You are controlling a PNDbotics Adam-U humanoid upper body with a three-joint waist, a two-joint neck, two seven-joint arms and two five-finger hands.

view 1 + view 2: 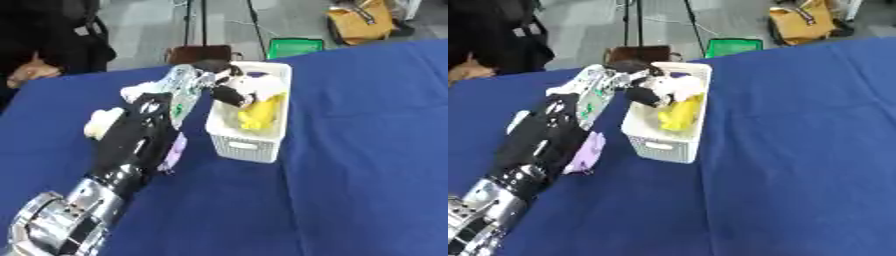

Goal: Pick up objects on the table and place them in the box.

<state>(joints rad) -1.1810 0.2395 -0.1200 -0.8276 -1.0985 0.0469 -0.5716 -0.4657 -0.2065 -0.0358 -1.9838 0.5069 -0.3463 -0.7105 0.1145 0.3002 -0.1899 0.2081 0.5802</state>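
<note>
Broad tabletop (367, 150) draped in deep blue cloth, askew in both views and bare across its whole right half. Toward the far middle, a white slotted plastic box (254, 145), long side running away from the camera, already partly filled: a yellow soft object (262, 114) low inside, a white plush piece (261, 86) above it, with the left hand's black fingers reaching in over the left rim. So some of the job judged done.

Reaching in from the lower left, the black left hand (140, 135) on its silver-jointed forearm, fingers open at the white plush piece, already over the box's opening. Likely the white plush piece is just being released into the box.

Left on the cloth, as far as can be made out: a small lilac soft thing (586, 152) just under the wrist, close to the box, and a cream-white rounded lump (103, 122) at the hand's far-left side. At least those two judged outstanding.

No right hand anywhere in either view
</note>
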